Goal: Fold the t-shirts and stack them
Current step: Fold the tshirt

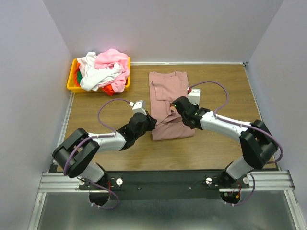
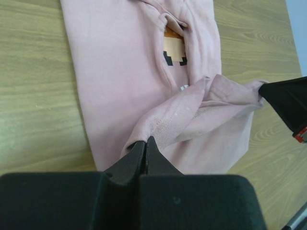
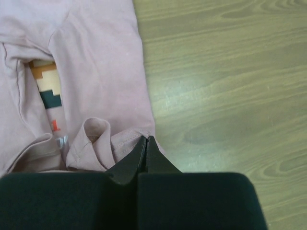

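**Both end effectors pinch the mauve-pink tee at mid-desk**

At the far left corner of the desk (image 1: 216, 148) stands a yellow bin (image 1: 71, 85). In it lies a loose heap of t-shirts (image 1: 103, 69): white and light pink on top, with red-orange and a bit of green showing lower down.

To the right of the bin, the left end effector (image 1: 152, 121) reaches in from the left. Its jaws are pressed together on a raised ridge of cloth at the left edge of the mauve-pink t-shirt (image 1: 168, 93), as the left wrist view shows (image 2: 145, 143).

This shirt lies flat on the wood near the middle of the desk, well apart from the bin. Its near part is lifted and bunched between the two arms. A pixel print (image 2: 173, 50) in orange, cream and black peeks from a fold in the cloth.

On the right, the right end effector (image 1: 178, 109) comes in from the right side. Its jaws are together on the shirt's hem at the right edge (image 3: 145, 143), just beside a small rolled-up curl of fabric. Bare wood lies to its right.
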### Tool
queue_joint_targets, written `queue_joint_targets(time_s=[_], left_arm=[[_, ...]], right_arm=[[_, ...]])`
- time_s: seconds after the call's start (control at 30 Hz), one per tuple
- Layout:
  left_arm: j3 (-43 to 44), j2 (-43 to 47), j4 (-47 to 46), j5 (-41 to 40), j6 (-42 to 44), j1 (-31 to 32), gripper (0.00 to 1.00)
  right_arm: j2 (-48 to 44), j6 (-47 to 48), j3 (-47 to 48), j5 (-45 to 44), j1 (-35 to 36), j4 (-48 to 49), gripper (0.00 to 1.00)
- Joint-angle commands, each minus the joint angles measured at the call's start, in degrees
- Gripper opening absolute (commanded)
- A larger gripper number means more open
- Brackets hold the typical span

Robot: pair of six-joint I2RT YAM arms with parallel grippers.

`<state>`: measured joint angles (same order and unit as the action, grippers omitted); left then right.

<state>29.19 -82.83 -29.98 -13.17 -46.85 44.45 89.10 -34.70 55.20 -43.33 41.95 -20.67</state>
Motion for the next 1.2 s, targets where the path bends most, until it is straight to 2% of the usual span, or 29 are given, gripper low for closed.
queue_joint_targets(time_s=[0.0,0.2,0.67,0.7,0.73,0.77,0.8,0.87,0.9,1.0,1.17], left_arm=[[1.83,-2.60,-4.56,2.36,3.25,-2.34,0.00],[4.12,-5.15,-5.79,3.67,4.48,-5.42,0.00],[11.59,-19.12,-9.22,12.11,7.30,-10.96,0.00],[12.64,-19.74,-9.40,12.90,7.30,-11.57,0.05],[13.08,-20.44,-9.49,12.91,7.30,-11.75,0.17],[13.61,-20.44,-9.49,12.91,7.30,-12.01,0.30],[13.79,-20.10,-9.40,12.91,7.39,-12.28,0.49],[13.61,-18.08,-8.87,12.82,7.91,-12.45,0.62],[13.53,-17.20,-8.35,11.95,8.26,-12.45,0.68],[12.39,-13.25,-6.33,9.93,8.97,-12.45,0.74],[8.00,-6.39,-5.09,8.77,8.79,-12.45,0.75]], right_arm=[[3.26,3.93,3.24,-1.14,-1.96,4.40,0.00],[7.22,7.36,6.94,-0.09,-4.42,6.07,0.00],[17.77,10.70,15.19,0.97,-6.53,7.39,0.00],[17.95,10.70,15.64,1.23,-6.62,7.39,0.02],[18.04,10.79,15.99,1.58,-6.71,7.31,0.08],[17.34,10.97,16.43,2.71,-6.80,7.31,0.34],[16.73,10.97,16.52,3.42,-6.80,7.31,0.47],[13.65,11.05,16.61,5.53,-6.71,7.31,0.72],[12.34,11.32,16.52,6.15,-6.71,7.39,0.77],[7.33,11.67,15.73,8.25,-6.80,7.13,0.84],[0.56,10.62,9.94,12.39,-6.80,7.04,0.86]])
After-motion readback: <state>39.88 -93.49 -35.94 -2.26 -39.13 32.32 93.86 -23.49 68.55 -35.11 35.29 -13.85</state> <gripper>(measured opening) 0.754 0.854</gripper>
